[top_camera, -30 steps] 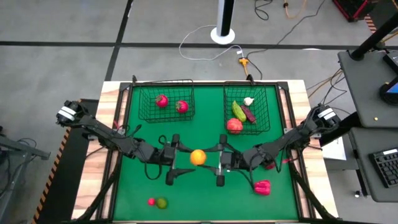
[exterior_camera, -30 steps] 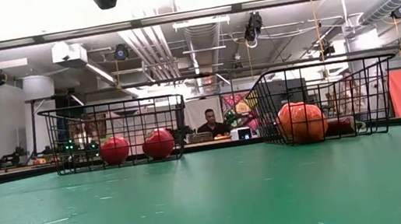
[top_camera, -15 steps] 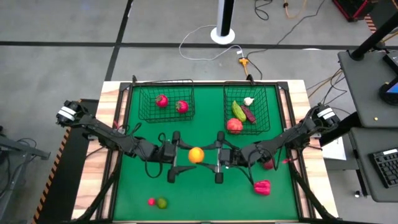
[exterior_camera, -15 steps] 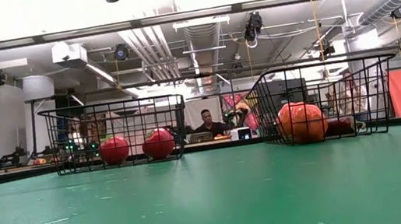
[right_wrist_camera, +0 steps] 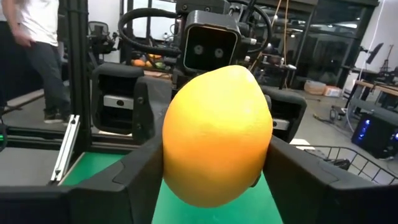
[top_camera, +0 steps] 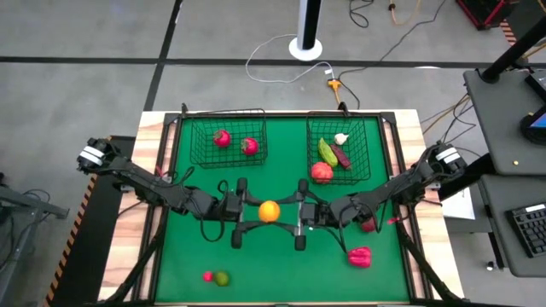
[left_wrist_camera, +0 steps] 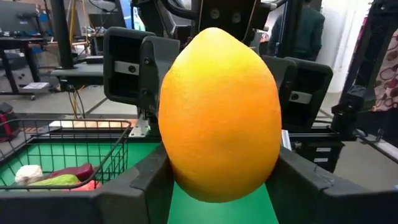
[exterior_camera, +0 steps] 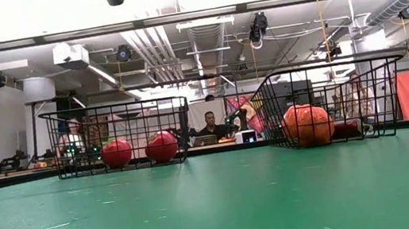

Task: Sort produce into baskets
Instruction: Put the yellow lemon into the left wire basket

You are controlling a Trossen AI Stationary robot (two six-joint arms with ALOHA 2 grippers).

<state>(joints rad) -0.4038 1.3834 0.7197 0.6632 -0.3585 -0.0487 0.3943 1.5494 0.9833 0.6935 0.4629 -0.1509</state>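
Note:
An orange-yellow egg-shaped fruit (top_camera: 270,211) hangs in the air over the middle of the green table, between my two grippers, which face each other. My left gripper (top_camera: 258,211) comes at it from the table's left and my right gripper (top_camera: 281,211) from the right, and the left is shut on it while the right is opening. Each wrist view shows the fruit (left_wrist_camera: 217,115) (right_wrist_camera: 216,134) filling the gap between that arm's own fingers, with the other gripper right behind it. The left basket (top_camera: 227,141) holds two red round pieces. The right basket (top_camera: 345,150) holds garlic, a yellow-green oblong piece, a purple piece and a red round one. My left gripper pinches the fruit's lower sides (left_wrist_camera: 169,163) between its two fingers (left_wrist_camera: 144,183). It comes level from the table's left. The fruit is lifted clear of the table, pointed end up. My right gripper is letting go of the same fruit between its two fingers (right_wrist_camera: 292,171). It comes level from the table's right, opposite my left gripper. The fruit sits upright between the fingers, clear of the table.
A red pepper (top_camera: 360,256) lies near the right front, and a red piece (top_camera: 368,224) lies beside my right arm. A green lime (top_camera: 222,278) and a small red piece (top_camera: 207,275) lie near the front edge. People show in the room beyond the table.
Both grippers and the orange-yellow fruit have drifted a little toward the table's far edge. The fruit stays in the air between them.

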